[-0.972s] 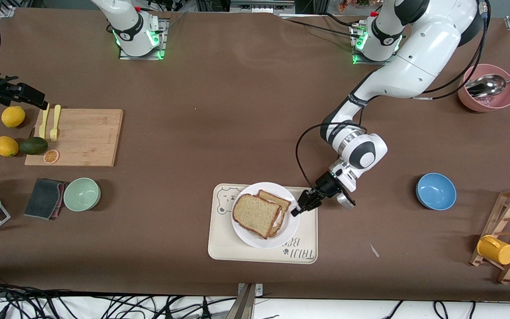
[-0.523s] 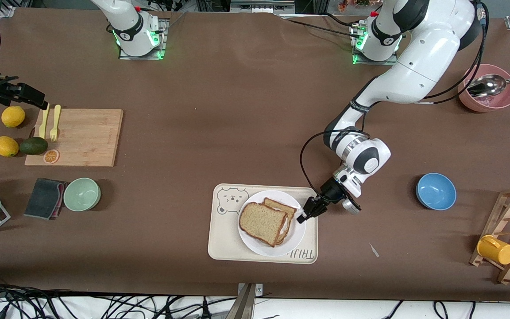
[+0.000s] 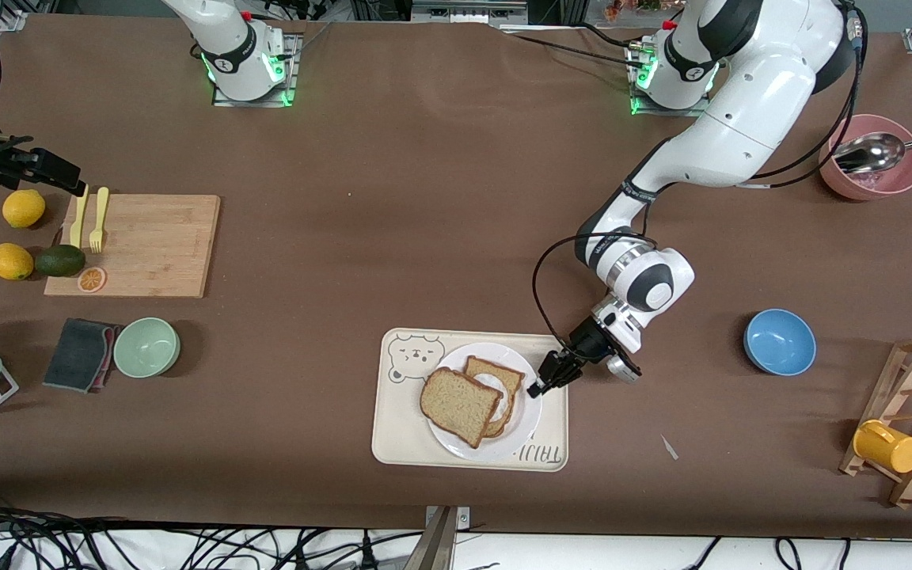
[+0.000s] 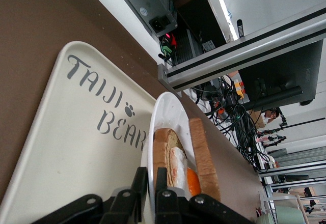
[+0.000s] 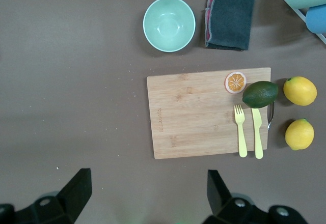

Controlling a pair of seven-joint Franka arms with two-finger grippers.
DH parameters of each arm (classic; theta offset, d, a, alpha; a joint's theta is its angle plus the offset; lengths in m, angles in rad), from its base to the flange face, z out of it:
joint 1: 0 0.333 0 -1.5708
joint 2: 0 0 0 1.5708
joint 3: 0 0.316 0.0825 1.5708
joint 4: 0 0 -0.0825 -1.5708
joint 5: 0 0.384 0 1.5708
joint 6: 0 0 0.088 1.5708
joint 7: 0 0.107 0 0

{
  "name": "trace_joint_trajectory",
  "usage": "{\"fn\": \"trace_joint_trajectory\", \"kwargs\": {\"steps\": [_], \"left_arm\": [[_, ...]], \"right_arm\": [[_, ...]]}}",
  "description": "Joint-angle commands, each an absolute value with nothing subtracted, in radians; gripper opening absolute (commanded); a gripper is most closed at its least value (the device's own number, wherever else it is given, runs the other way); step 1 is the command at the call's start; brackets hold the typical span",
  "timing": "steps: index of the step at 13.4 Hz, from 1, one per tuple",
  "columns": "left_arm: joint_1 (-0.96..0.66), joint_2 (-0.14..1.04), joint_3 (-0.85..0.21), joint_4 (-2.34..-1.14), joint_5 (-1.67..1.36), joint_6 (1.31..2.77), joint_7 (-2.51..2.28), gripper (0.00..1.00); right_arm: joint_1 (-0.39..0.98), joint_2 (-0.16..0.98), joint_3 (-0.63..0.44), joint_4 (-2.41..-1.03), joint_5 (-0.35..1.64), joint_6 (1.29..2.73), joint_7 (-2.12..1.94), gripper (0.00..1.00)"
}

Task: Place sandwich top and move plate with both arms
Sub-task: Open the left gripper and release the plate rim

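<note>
I had the left tool (image 3: pixel 540 385) pinched nearly shut on the plate (image 3: pixel 456 441) rim; plate sat on the tray (image 3: pixel 393 443), top (image 3: pixel 458 405) on the sandwich. Right tool (image 5: pixel 147 193) spread wide, empty, over the tabletop (image 5: pixel 76 107).

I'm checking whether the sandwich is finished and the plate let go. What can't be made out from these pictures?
- Filling under the sandwich top: front view, the slice covers it.
- Left tool at the plate rim: the left wrist view's edge crops its fingers; too small in front view.
</note>
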State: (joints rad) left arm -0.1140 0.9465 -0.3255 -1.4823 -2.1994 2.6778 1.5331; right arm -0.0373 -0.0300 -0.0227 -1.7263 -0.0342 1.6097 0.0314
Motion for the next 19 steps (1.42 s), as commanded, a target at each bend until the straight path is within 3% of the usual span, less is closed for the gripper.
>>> {"fn": "trace_joint_trajectory", "kwargs": {"steps": [1,3,6,14,19], "left_arm": [[-0.127,0.968,-0.314,-1.451,-2.21,2.684,1.549,0.13],[-0.127,0.973,-0.305,-1.451,-2.209,2.683,1.549,0.14],[-0.124,0.969,-0.285,-1.45,-2.197,2.683,1.548,0.4],[-0.107,0.931,-0.287,-1.454,-2.191,2.684,1.43,0.71],[-0.112,0.884,-0.29,-1.456,-2.189,2.741,1.335,0.78]], "right_arm": [[-0.044,-0.031,-0.018,-1.712,-0.035,1.592,0.038,1.0],[-0.044,-0.031,-0.017,-1.712,-0.035,1.592,0.038,1.0],[-0.044,-0.031,-0.017,-1.712,-0.035,1.592,0.038,1.0],[-0.044,-0.031,-0.017,-1.712,-0.035,1.592,0.038,1.0],[-0.044,-0.031,-0.017,-1.712,-0.035,1.592,0.038,1.0]]}}
